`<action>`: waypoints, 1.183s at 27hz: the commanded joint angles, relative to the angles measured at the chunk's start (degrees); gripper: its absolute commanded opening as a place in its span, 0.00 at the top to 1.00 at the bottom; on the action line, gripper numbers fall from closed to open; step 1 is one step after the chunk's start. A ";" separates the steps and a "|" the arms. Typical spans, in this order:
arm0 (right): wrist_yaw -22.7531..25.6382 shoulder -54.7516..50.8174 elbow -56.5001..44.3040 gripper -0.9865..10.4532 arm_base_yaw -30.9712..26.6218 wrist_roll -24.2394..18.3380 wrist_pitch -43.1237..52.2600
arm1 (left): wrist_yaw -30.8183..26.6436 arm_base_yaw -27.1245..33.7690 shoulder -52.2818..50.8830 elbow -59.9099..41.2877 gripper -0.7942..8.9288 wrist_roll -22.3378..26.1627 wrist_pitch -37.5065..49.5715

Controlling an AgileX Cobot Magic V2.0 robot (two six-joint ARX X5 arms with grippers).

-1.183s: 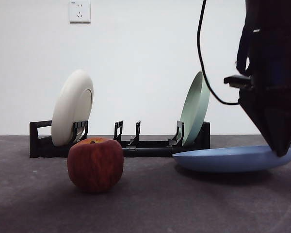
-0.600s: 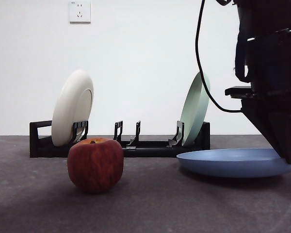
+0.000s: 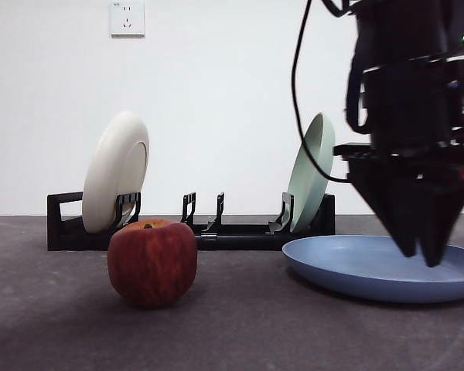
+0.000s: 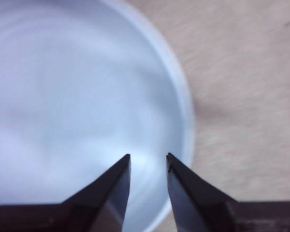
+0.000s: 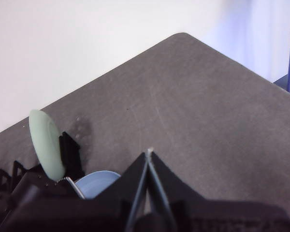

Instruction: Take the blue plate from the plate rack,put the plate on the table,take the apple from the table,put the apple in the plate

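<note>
The blue plate (image 3: 348, 272) lies flat on the table (image 3: 255, 332), right of the plate rack (image 3: 232, 234). My left gripper (image 3: 420, 257) hovers just over the plate's right part, open by a narrow gap with nothing between its jaws. In the left wrist view the left gripper (image 4: 148, 157) has the blue plate (image 4: 63, 96) right under it. The apple (image 3: 152, 261) stands on the table in front of the rack's left half, far from both grippers. My right gripper (image 5: 149, 152) is shut and empty, high above the table (image 5: 193, 101).
A cream-white plate (image 3: 116, 170) leans in the rack's left end and a pale green plate (image 3: 311, 171) in its right end. The green plate (image 5: 46, 145) and the blue plate's edge (image 5: 99, 181) show in the right wrist view. A wall socket (image 3: 127, 18) is on the wall.
The blue plate went from tilted with its right rim held up to lying flat. The left gripper let go of the rim and shifted left over the plate.
</note>
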 commanded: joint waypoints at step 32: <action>-41.35 24.04 -6.69 0.79 4.37 -8.13 16.81 | 0.09 -0.04 -57.55 -0.04 0.79 -6.75 -14.78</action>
